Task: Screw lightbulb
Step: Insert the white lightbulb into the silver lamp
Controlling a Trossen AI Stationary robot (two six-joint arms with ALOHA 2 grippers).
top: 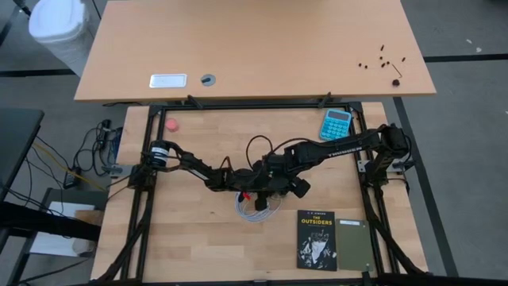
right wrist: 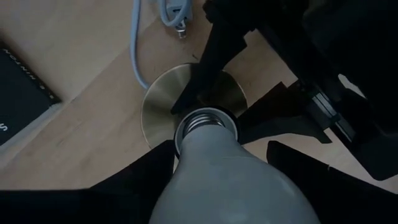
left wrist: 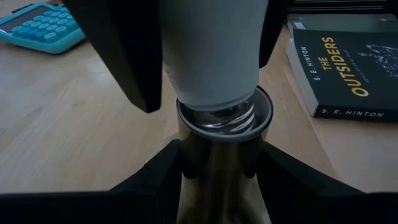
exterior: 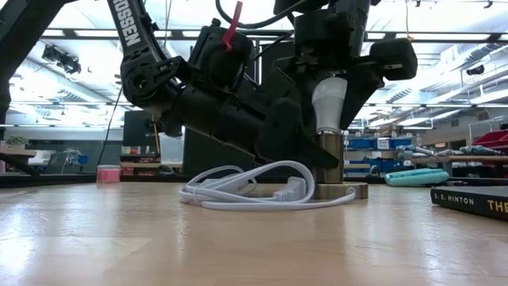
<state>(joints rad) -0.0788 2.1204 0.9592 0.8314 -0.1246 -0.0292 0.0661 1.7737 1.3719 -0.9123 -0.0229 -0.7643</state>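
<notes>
The lightbulb point(left wrist: 214, 56) is seen standing upright with its metal screw base point(left wrist: 225, 118) partly sunk into the open mouth of the socket point(left wrist: 221, 155); a few turns of thread are left showing above the rim. The socket's brass-coloured tube is pinched from both sides by the left gripper point(left wrist: 219, 163), whose dark fingers point(left wrist: 155, 168) are pressed against the tube. In the right wrist view the bulb's white glass point(right wrist: 233, 183) is flanked by the right gripper point(right wrist: 221, 165), its fingers point(right wrist: 146, 171) set close on either side of the glass — whether they actually press on it cannot be told. The socket's round base plate point(right wrist: 163, 106) is seen lying flat on the table point(top: 198, 238).

From table height, the bulb point(exterior: 329, 103) is shown rising out of the socket point(exterior: 331, 163) between the dark arms, and the coiled white cable point(exterior: 254, 191) is laid just beside the base plate, touching it on the near side. From above, both arms are seen meeting over the middle of the table. Near that spot a dark paperback point(top: 317, 238) is lying flat, with a grey-green booklet point(top: 354, 242) next to it. Farther back, a blue calculator point(top: 336, 124) is set near the table's rear edge, and a small pink object point(top: 171, 124) lies well apart toward the other rear corner.
</notes>
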